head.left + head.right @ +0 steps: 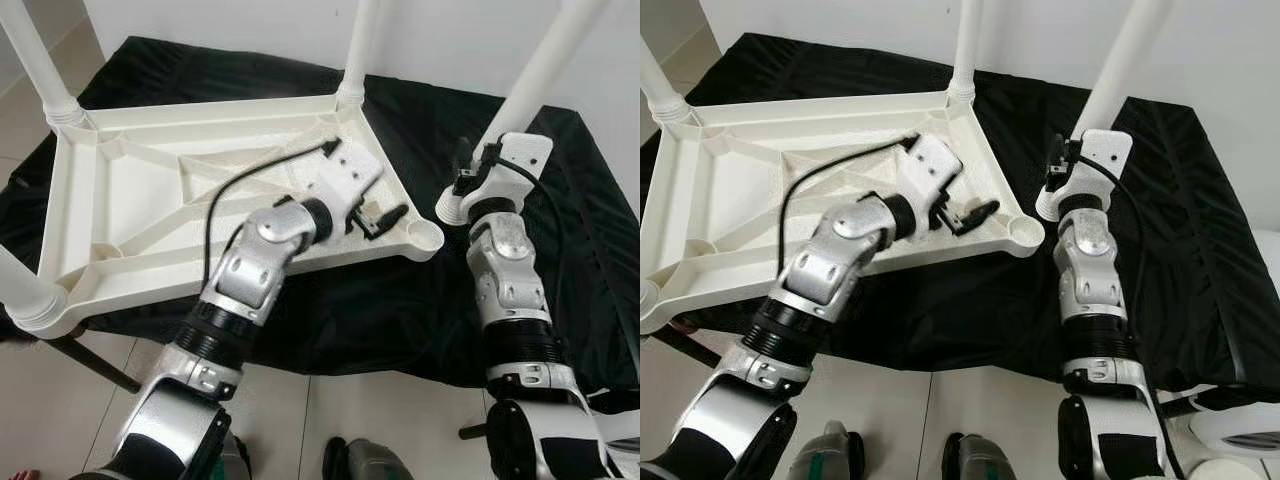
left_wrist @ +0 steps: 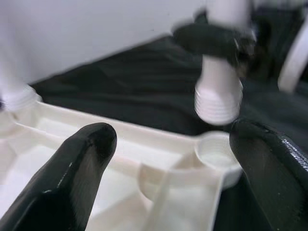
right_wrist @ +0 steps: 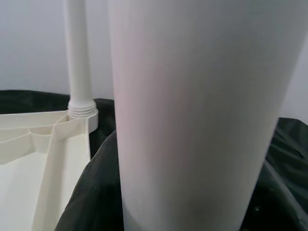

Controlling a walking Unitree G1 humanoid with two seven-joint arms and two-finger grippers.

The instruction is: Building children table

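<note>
From the left eye view, the upturned white tabletop (image 1: pixel 150 200) lies on a black cloth (image 1: pixel 400 310) with three legs already standing in its corners. The near-right corner socket (image 1: pixel 425 238) is vacant. The right tool (image 1: pixel 470 165) grips the loose fourth leg (image 1: pixel 535 75) near its threaded end, which hangs just beside that socket, to its right and a little above. The leg's long axis leans up and away to the right, not plumb over the hole.

In the right eye view, the left tool (image 1: pixel 975 213) is moving above the tabletop just left of the socket (image 1: pixel 1024 229), its fingers spread.

The left wrist view looks between two parted black fingers (image 2: pixel 72 168) at the socket (image 2: pixel 216 151), with the leg's threaded end (image 2: pixel 219 98) above it and apart.

In the right wrist view the leg (image 3: pixel 192 115) sits close against the camera. I judge the right arm is the one to shift the leg left and stand it upright.
</note>
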